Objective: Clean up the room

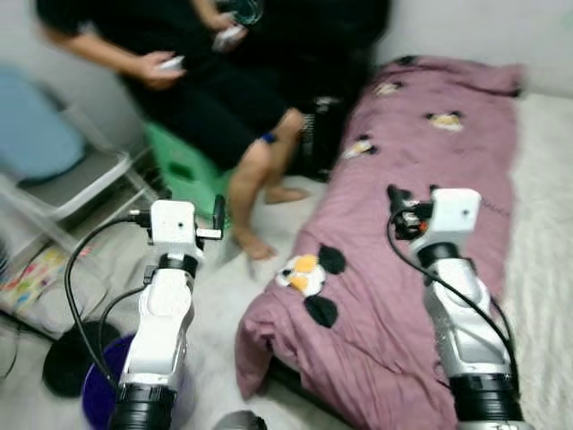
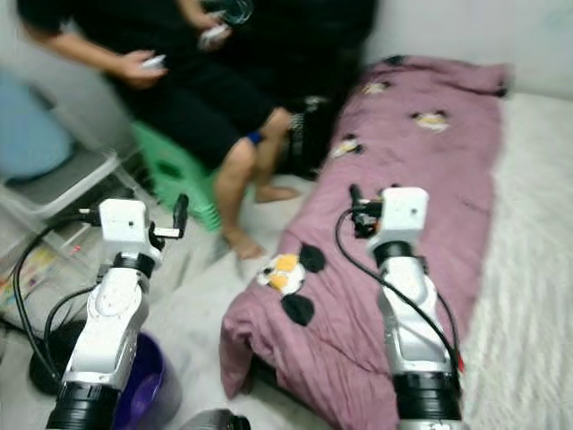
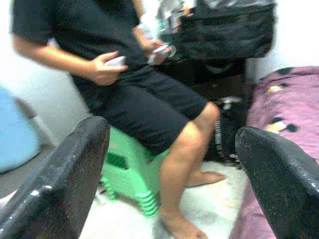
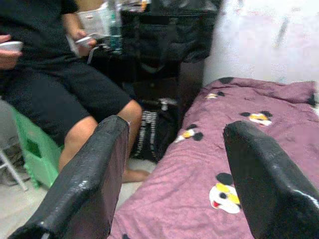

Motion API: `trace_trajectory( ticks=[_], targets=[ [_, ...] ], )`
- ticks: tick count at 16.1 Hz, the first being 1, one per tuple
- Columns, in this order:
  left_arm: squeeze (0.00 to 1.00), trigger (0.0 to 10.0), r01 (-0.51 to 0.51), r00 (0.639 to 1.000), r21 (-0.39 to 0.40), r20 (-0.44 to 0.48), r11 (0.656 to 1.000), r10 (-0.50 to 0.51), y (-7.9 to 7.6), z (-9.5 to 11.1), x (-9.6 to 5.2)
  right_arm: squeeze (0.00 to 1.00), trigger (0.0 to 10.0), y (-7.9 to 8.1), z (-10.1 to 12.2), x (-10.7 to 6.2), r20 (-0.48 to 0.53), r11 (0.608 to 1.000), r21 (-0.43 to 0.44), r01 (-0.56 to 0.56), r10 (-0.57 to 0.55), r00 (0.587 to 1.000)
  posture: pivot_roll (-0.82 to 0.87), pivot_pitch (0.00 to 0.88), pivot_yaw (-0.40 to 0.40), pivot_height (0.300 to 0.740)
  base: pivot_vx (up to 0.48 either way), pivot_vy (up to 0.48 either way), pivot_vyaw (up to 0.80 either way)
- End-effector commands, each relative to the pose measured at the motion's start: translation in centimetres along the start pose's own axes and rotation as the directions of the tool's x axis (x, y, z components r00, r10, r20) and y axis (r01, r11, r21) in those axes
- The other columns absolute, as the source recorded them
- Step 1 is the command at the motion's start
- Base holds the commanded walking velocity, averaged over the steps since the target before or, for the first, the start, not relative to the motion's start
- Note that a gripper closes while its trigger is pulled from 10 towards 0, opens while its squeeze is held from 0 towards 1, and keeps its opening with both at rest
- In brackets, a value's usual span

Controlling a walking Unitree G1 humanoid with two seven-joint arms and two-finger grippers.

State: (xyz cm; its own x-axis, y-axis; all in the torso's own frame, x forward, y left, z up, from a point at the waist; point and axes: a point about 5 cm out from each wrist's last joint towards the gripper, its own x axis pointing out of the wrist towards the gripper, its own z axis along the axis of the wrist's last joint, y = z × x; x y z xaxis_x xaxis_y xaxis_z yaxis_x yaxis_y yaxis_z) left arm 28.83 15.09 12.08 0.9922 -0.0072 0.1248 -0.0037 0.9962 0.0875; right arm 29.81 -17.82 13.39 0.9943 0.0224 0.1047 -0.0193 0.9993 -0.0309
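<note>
Both tools are hanging spread and empty – the left tool (image 1: 218, 213) over the floor, the right tool (image 1: 400, 208) over the bed's near edge. The mauve blanket (image 1: 421, 179) is lying rumpled, its corner slipping off the bed (image 1: 546, 179) – tidying is looking barely begun, while a person (image 1: 197, 81) is sitting on a green stool (image 1: 183, 166)
</note>
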Motion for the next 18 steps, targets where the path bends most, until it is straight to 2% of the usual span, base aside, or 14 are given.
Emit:
trace_trajectory(
  ticks=[1,3,5,7,8,11,13,18],
  targets=[
    [0.00,10.0,-0.027,1.000,0.017,-0.002,0.999,0.027,1.0,-0.1,0.1,0.00,10.0,1.4,0.2,0.4,0.015,0.999,0.015,-0.051,0.050,0.999,-0.09,0.000,0.079,0.740,0.000,0.000,0.80],
    [0.00,10.0,-0.022,1.000,0.027,0.003,0.999,0.022,0.9,-0.1,0.0,0.00,10.0,1.6,0.2,0.5,0.025,0.997,0.055,-0.061,0.059,0.998,-0.08,0.000,0.076,0.740,0.000,0.000,0.79],
    [0.00,10.0,-0.053,0.999,0.039,-0.006,0.998,0.053,1.4,-0.4,-0.2,0.00,10.0,2.1,0.1,0.8,0.021,0.995,0.053,-0.080,0.079,0.997,-0.06,0.000,0.072,0.740,0.000,0.000,0.39],
    [0.00,10.0,-0.095,0.995,0.047,-0.011,0.994,0.095,2.3,-0.6,-0.6,0.00,10.0,3.4,-0.2,1.4,0.011,0.989,0.060,-0.134,0.134,0.991,-0.03,0.000,0.043,0.740,0.000,0.000,0.00],
    [0.00,10.0,-0.131,0.991,0.053,-0.009,0.990,0.132,3.0,-0.6,-1.1,0.00,10.0,4.6,-0.2,1.9,0.010,0.979,0.064,-0.191,0.191,0.981,-0.01,0.000,0.023,0.740,0.000,0.000,0.00],
    [0.00,10.0,-0.185,0.982,0.062,-0.015,0.981,0.186,3.7,-1.0,-2.1,0.00,10.0,6.0,-0.2,2.5,0.009,0.966,0.053,-0.255,0.255,0.967,0.03,0.000,-0.028,0.740,0.000,0.000,0.00],
    [0.00,10.0,-0.196,0.980,0.061,-0.020,0.979,0.197,3.8,-1.1,-2.5,0.00,10.0,6.8,-0.1,2.6,0.013,0.960,0.046,-0.276,0.276,0.961,0.03,0.000,-0.030,0.740,0.000,0.000,0.80],
    [0.00,10.0,-0.178,0.983,0.059,-0.023,0.982,0.180,3.4,-1.1,-2.2,0.00,10.0,7.4,-0.4,2.5,0.023,0.955,0.054,-0.293,0.292,0.956,0.00,0.000,-0.014,0.740,0.000,0.000,0.80]
  ],
)
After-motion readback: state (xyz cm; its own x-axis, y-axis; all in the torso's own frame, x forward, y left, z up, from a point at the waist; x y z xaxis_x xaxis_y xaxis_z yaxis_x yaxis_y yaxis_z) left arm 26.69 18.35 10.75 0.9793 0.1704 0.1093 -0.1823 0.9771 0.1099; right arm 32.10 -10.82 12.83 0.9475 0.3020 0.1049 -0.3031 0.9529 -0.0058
